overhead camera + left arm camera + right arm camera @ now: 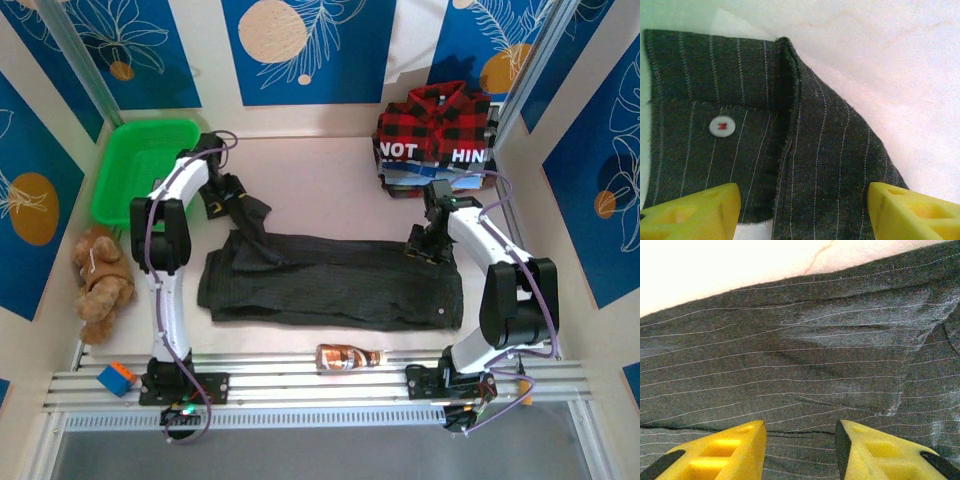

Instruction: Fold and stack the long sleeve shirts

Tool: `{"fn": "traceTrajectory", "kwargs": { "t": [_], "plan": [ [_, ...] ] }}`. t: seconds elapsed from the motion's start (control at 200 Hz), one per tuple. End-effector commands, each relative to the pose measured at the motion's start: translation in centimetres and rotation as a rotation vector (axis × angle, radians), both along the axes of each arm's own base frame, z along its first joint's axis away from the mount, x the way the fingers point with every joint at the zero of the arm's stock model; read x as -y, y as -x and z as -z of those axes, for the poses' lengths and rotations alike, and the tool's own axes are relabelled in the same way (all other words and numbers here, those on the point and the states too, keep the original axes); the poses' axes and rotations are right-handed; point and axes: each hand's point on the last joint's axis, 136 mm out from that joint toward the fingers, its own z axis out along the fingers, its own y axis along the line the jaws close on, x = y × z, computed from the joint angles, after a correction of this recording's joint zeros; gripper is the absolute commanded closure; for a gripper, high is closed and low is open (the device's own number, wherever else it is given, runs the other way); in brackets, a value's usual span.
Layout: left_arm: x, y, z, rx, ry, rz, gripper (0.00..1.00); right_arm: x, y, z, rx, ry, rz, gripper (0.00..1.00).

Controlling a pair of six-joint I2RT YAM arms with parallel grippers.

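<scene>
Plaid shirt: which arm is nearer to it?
Right. The right arm reaches the charcoal shirt's far right edge, just short of the plaid shirt. The left arm is across the table, over the sleeve beside the basket.

Overhead and 2 close wrist views share shirt

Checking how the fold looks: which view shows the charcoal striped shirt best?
The top external view: the whole charcoal shirt lies spread out, one sleeve angled up at the left. The left wrist view shows its cuff with a white button; the right wrist view shows striped cloth close up.
</scene>
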Motion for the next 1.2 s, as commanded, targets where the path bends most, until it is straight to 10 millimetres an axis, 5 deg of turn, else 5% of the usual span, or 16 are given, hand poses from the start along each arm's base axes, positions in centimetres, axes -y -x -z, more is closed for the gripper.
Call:
{"fn": "traceTrajectory", "kwargs": {
  "t": [0.0, 0.22, 0.365, 0.58, 0.75, 0.905, 1.11, 1.195],
  "plan": [
    [1.3, -1.8, -0.8, 0.071, 0.099, -0.030, 0.39, -0.4, 0.0, -1.6, 0.023, 0.000, -0.025, 0.58],
    [2.6, -3.2, -1.8, 0.161, 0.175, 0.002, 0.80, -0.7, -0.1, -2.0, 0.030, -0.007, -0.031, 0.58],
    [4.4, -4.9, -5.6, 0.331, 0.236, 0.099, 0.88, -0.9, 0.0, -1.8, 0.032, -0.012, -0.034, 0.58],
    [7.4, -5.0, -12.5, 0.586, 0.302, 0.249, 0.91, -1.2, -0.1, -1.6, 0.033, -0.022, -0.035, 0.58],
    [9.5, -3.5, -15.8, 0.642, 0.214, 0.371, 0.91, -1.4, -0.1, -1.4, 0.034, -0.029, -0.038, 0.58],
    [11.9, -1.3, -16.3, 0.603, 0.015, 0.501, 0.91, -1.9, -0.2, -1.1, 0.027, -0.048, -0.039, 0.58],
    [12.3, 0.1, -15.0, 0.461, -0.291, 0.579, 0.90, -2.4, -0.3, -1.0, 0.027, -0.063, -0.057, 0.58],
    [14.4, 0.4, -14.3, 0.435, -0.322, 0.641, 0.90, -2.6, -0.3, -0.8, 0.022, -0.070, -0.059, 0.58]
  ]
}}
